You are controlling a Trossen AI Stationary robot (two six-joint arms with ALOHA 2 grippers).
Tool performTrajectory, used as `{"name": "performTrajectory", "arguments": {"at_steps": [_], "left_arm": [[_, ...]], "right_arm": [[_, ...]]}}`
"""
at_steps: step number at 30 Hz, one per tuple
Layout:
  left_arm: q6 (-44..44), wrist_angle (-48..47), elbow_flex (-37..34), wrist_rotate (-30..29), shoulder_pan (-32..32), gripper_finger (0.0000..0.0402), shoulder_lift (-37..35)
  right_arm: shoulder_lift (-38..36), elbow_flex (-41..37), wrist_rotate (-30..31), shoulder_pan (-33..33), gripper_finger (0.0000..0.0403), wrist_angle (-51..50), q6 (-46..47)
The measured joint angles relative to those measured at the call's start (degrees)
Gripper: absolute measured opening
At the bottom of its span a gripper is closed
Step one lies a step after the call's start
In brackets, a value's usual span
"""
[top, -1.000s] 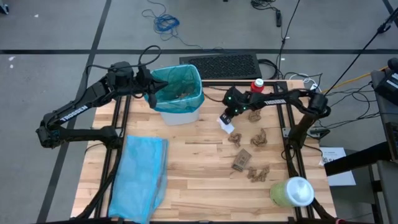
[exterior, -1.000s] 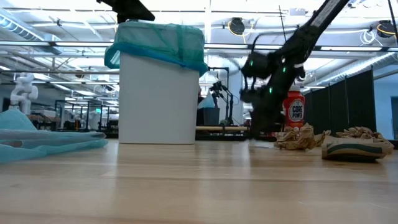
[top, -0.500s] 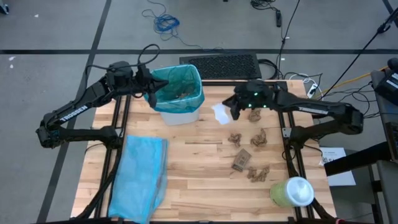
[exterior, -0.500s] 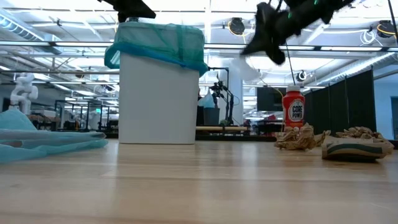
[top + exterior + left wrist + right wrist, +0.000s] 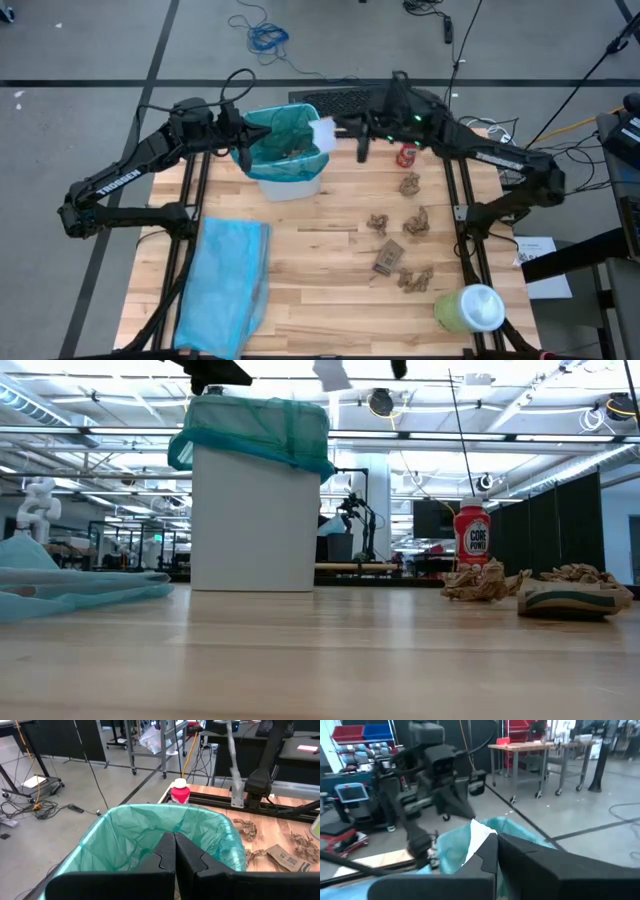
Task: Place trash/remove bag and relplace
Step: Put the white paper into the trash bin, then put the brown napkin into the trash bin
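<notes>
The right gripper (image 5: 338, 128) is pinching a white crumpled paper scrap (image 5: 323, 132) in closed jaws, just over the rim of the teal translucent plastic liner (image 5: 285, 140). The left gripper (image 5: 243, 150), closed and empty, is resting at the opposite rim. Released off-centre, the scrap could miss. Five brown crumpled paper scraps (image 5: 410, 184) are waiting beyond, one sky-blue plastic bag (image 5: 226, 282) farther off.

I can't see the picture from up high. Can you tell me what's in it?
The right pincer holds white trash over the bin's green bag. The left pincer is closed and empty at the bag's rim. Brown scraps, a blue bag and a green container lie on the table.
</notes>
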Motion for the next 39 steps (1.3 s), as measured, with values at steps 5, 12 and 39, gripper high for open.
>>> {"name": "performTrajectory", "arguments": {"at_steps": [5,12,39], "left_arm": [[0.0,0.0,0.0,0.0,0.0,0.0,0.0],[0.0,1.5,0.0,0.0,0.0,0.0,0.0],[0.4,5.5,0.0,1.4,-5.4,0.0,2.4]], "right_arm": [[10.6,9.5,-0.2,-1.3,0.0,-0.5,-2.9],[22.6,22.1,-0.3,-2.7,0.0001,-7.9,-4.8],[14.7,34.7,-0.4,0.6,0.0142,-70.2,-11.6]]}}
